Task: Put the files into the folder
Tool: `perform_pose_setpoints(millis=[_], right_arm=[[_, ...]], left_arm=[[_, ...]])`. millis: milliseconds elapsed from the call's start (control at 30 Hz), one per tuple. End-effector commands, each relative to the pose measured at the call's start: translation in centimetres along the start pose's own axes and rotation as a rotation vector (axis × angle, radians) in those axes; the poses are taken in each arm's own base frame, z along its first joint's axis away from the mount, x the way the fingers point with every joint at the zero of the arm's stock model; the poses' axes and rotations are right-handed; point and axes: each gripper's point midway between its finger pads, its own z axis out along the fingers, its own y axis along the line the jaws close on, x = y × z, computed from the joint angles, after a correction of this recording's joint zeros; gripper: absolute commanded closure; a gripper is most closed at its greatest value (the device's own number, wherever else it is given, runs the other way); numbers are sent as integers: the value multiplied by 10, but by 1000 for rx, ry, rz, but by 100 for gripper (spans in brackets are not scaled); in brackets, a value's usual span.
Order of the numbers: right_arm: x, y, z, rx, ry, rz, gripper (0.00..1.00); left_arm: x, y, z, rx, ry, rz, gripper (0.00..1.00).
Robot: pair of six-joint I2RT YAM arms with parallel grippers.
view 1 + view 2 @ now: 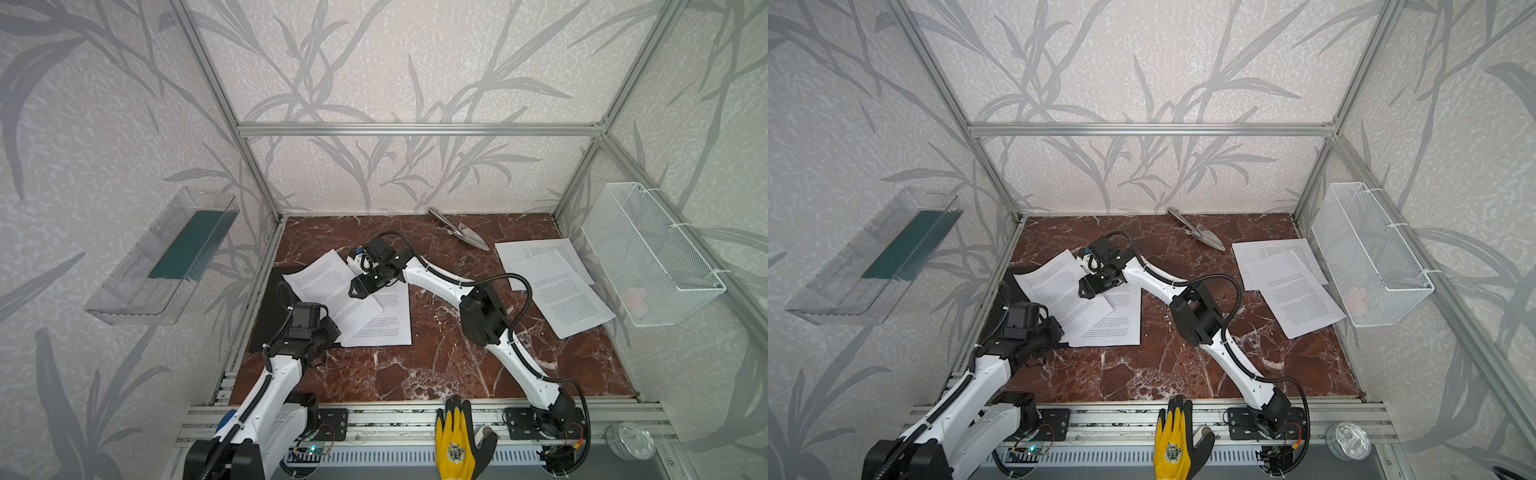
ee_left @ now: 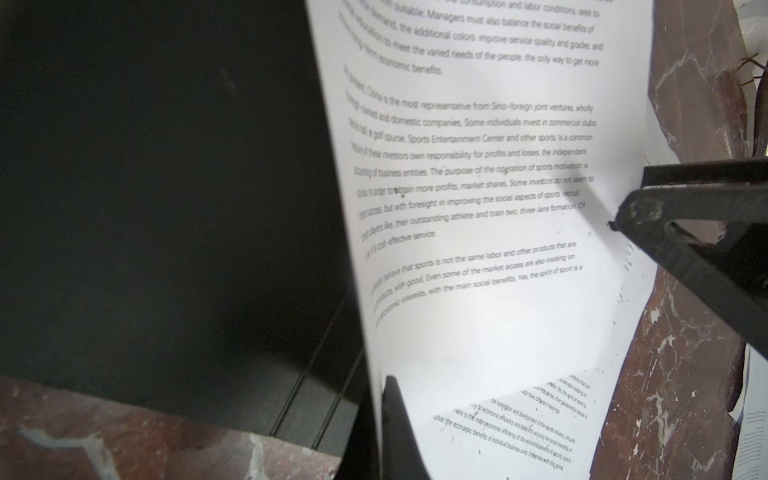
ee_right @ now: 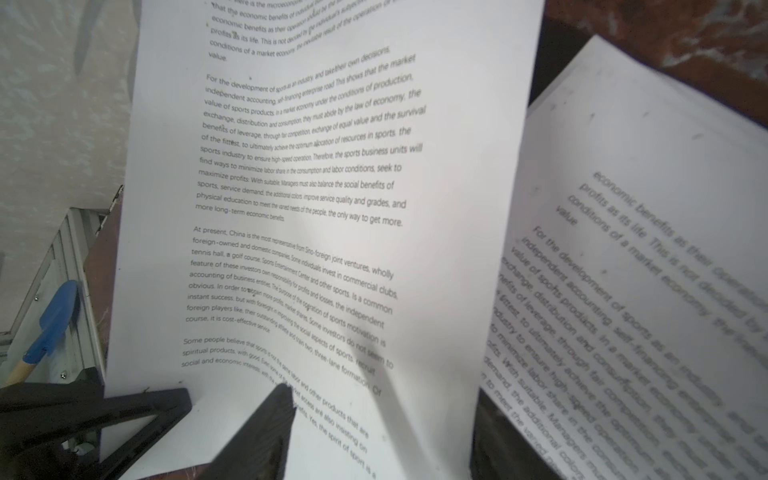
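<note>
1. Files (image 1: 390,320): four white printed sheets show in both top views. Two overlap at left centre of the frame. The right pair (image 1: 552,286) overlaps at the right, close to the side wall.
2. Top sheet (image 1: 328,286) of the left pair: skewed, with its left part over the folder and its right part over the lower sheet (image 1: 1121,316). Both wrist views show it bowed upward, not flat.
3. Folder (image 1: 266,322): black and flat, at the left edge of the table. The top sheet and the left arm cover much of it.
4. Left claw (image 1: 334,334): at the lower corner of the top sheet, closed tight and pinching the sheet's edge. The left wrist view shows one finger (image 2: 397,415) against the paper.
5. Right claw (image 1: 356,291): at the upper right edge of the top sheet. Its jaws are partly parted, one finger on each side of the paper edge. Whether they press the paper cannot be told.
6. Table (image 1: 415,365): red-brown marble pattern. A metal trowel (image 1: 461,232) lies at upper centre, apart from the sheets.
7. Surroundings:
   - A white wire basket (image 1: 656,257) hangs on the right wall.
   - A clear tray (image 1: 137,282) on the left wall holds a dark green panel (image 1: 187,245).
   - A yellow glove (image 1: 455,444) rests at bottom centre.
</note>
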Motion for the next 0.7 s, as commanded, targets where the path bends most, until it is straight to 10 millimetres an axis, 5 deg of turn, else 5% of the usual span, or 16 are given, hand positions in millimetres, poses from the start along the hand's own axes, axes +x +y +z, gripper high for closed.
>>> perform_pose_setpoints(millis=[0, 600, 667], right_arm=[[0, 4, -2, -29, 9, -1, 43], [-9, 8, -18, -34, -26, 21, 87], [-9, 7, -21, -30, -25, 31, 94]], left_arm=[[0, 5, 1, -13, -5, 4, 100], [1, 4, 2, -5, -2, 6, 100], [3, -1, 2, 25, 8, 1, 89]])
